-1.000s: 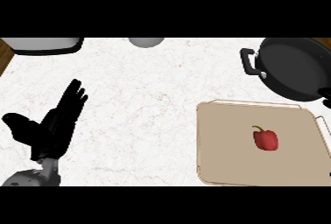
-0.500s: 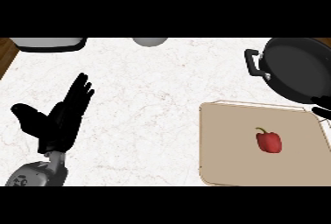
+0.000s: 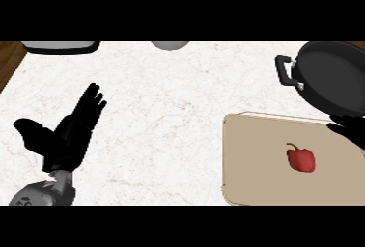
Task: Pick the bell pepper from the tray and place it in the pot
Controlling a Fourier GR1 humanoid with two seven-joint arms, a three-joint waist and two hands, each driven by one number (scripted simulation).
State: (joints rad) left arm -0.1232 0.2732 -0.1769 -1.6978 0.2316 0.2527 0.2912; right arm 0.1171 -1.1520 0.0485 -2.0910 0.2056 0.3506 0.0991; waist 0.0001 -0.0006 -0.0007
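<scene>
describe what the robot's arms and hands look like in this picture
The left hand is matte black, with long slender fingers and a separate thumb, joined to a grey forearm that has a rounded, metallic-looking wrist section. Of the right hand only black fingertips show at the view's right edge. No cables are visible, but there are dark markings on the grey forearm.

— What's the surface?
— A white marbled counter (image 3: 185,96), with a strip of wood at its far left.
— And resting on it?
— A beige tray (image 3: 257,144) near right, a black pot (image 3: 331,77) far right, and a grey container (image 3: 61,46) far left.
</scene>
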